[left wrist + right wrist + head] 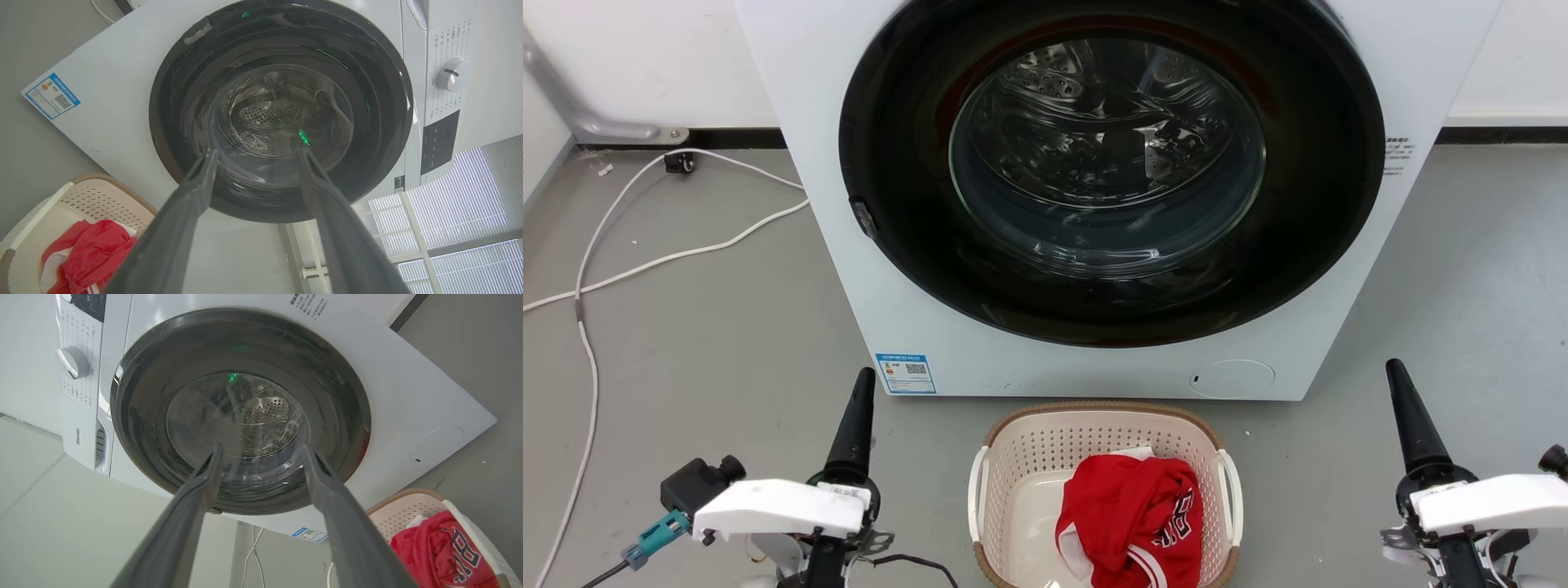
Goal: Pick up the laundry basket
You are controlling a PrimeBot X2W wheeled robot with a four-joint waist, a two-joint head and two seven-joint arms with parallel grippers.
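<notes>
Cream perforated plastic laundry basket (1045, 447) with a brown woven-look rim and two white side handles, upright on the grey floor (727, 327), between the two pairs of long dark fingers and lower in the head view than their tips. Well apart from both pairs, touched by neither. Inside, a crumpled red garment (1131, 514) with white trim and dark lettering, heaped toward the side nearer the right fingers.

Left gripper (255, 152): fingers (184, 216) spread wide, nothing between the pads, tips aimed at the dark round glass door (282, 110) of a large white front-loading washing machine (114, 102). In the left wrist view, basket and red garment low down, outside one finger.

Right gripper (262, 448): fingers (351, 522) likewise held apart and empty, pointing at the same door. In the right wrist view, basket just past the outer edge of one finger, near the bottom corner.

Straight ahead of both sets of fingertips, the washer, close behind the basket. Just beyond the left fingertips in the head view, a blue-and-white label (905, 373) on the machine's lower front corner. Between the basket and the right fingers, a round white cap (1232, 378) low on the front panel. Outward of the left fingers, a white cable (645, 261) trailing over the floor.
</notes>
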